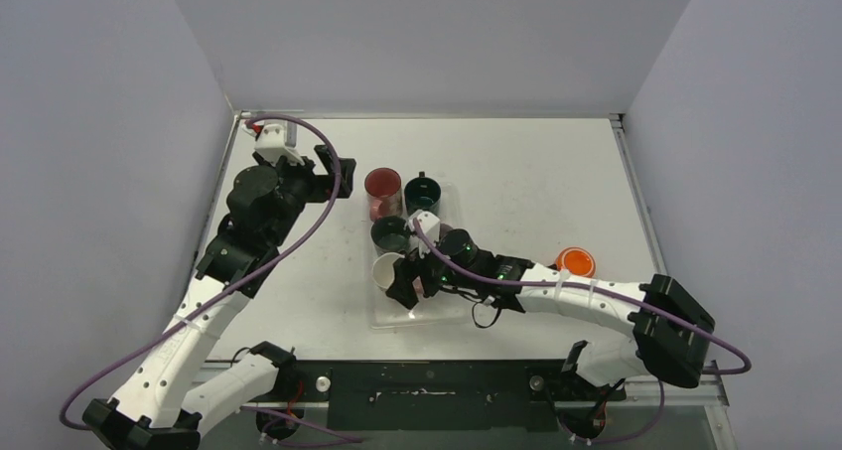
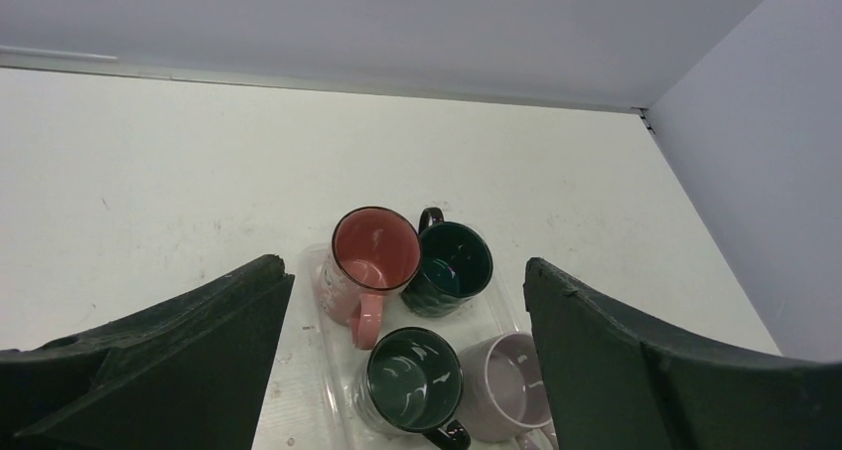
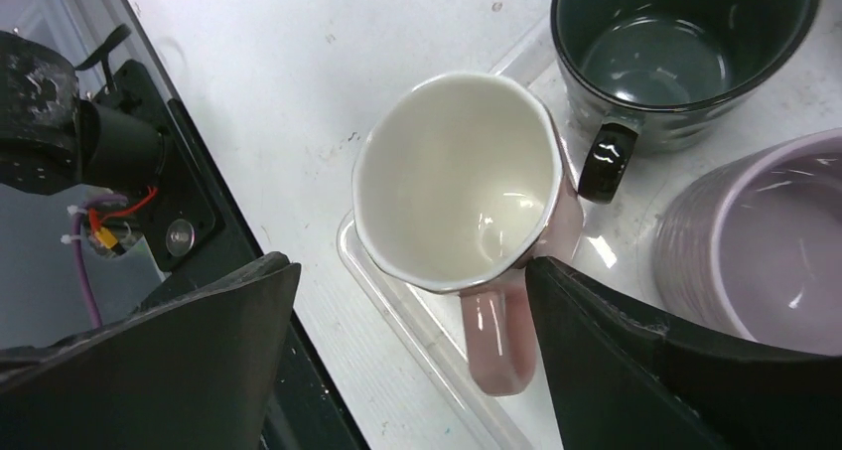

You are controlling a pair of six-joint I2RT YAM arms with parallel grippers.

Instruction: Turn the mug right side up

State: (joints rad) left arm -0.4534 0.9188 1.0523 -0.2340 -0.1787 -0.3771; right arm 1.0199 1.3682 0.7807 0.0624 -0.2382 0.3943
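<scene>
The pink mug (image 3: 452, 187), flanked at the corner of the tray (image 3: 397, 306) by the spread, unclamped right gripper (image 3: 409, 271), could be toppled off if clipped.

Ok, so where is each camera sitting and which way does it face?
Top external: above and behind the bases, looking down on the table; left arm and right arm show.
Left wrist: facing across the table at the tray of mugs; fingers of the left gripper frame it.
Right wrist: straight down into the cream-lined mug; right gripper flanks it.
Shared: both wrist views hold the dark green mug and lavender mug.
</scene>
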